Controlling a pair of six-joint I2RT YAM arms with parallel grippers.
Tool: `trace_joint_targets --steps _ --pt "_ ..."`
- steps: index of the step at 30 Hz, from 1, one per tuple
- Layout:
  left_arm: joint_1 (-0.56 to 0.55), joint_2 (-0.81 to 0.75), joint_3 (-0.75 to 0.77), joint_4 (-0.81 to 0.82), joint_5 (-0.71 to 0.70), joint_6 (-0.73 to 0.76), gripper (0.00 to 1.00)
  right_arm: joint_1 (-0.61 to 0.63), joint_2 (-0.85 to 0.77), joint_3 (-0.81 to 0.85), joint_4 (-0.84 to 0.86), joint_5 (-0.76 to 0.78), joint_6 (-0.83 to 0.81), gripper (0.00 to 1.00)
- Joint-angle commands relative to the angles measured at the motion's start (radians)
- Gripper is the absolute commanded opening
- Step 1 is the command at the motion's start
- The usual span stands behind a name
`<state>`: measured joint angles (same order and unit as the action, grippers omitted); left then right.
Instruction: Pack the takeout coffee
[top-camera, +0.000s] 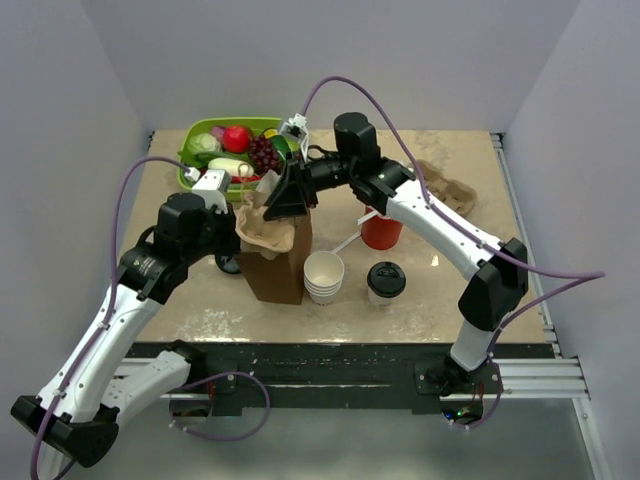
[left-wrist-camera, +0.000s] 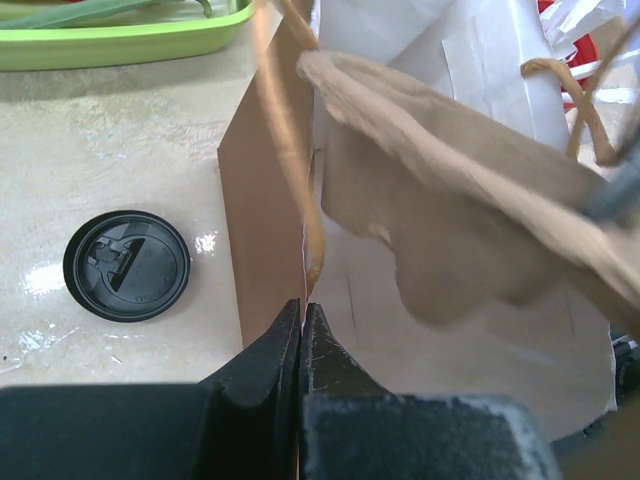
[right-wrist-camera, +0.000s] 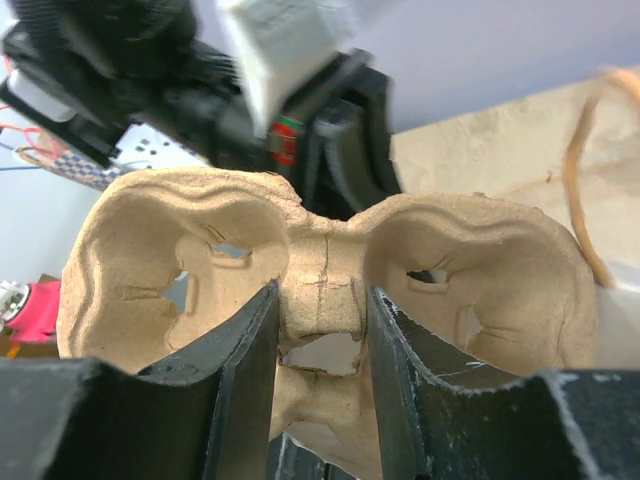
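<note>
The takeout coffee (top-camera: 386, 281), a white cup with a black sip lid, stands upright on the table to the right of the brown paper bag (top-camera: 278, 265). My left gripper (top-camera: 238, 228) is shut on the bag's left rim (left-wrist-camera: 262, 200), jaws pinched on the paper edge (left-wrist-camera: 302, 305). My right gripper (top-camera: 277, 210) is shut on the middle rib of a cardboard cup carrier (right-wrist-camera: 480, 270) and holds it over the bag's open mouth (top-camera: 262, 232). The carrier also shows in the left wrist view (left-wrist-camera: 450, 230), partly inside the bag.
A stack of lidless white cups (top-camera: 323, 276) stands between bag and coffee. A red cup (top-camera: 381, 230) is behind them. A loose black lid (left-wrist-camera: 126, 265) lies left of the bag. A green tray (top-camera: 196, 140) of fruit sits at the back left, another carrier (top-camera: 445, 188) at the back right.
</note>
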<state>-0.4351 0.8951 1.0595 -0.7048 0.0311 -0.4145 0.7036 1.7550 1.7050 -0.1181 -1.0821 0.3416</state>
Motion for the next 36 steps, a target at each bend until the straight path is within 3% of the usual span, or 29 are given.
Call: trace_joint_targets --steps 1,6,12,21,26,32,36 --pt "-0.005 -0.025 0.0 0.031 0.001 0.02 0.0 -0.032 0.021 0.074 -0.11 0.025 -0.081 0.4" --pt "-0.005 -0.028 0.0 0.019 -0.023 0.002 0.0 -0.064 0.003 0.071 -0.14 0.08 -0.107 0.4" --pt "-0.005 -0.036 -0.003 0.041 0.046 0.026 0.0 -0.067 0.052 0.122 -0.236 0.192 -0.226 0.4" --pt "-0.005 -0.027 0.003 0.031 0.072 0.034 0.0 -0.047 0.077 0.097 -0.224 0.306 -0.288 0.39" --pt "-0.005 -0.007 0.03 0.025 0.012 -0.018 0.08 -0.03 0.08 0.09 -0.255 0.392 -0.337 0.39" --pt "-0.005 0.014 0.045 0.044 -0.005 -0.05 0.18 -0.03 0.093 0.094 -0.258 0.384 -0.337 0.38" --pt "-0.005 0.018 0.071 0.013 -0.028 -0.049 0.25 -0.029 0.089 0.105 -0.298 0.405 -0.426 0.37"
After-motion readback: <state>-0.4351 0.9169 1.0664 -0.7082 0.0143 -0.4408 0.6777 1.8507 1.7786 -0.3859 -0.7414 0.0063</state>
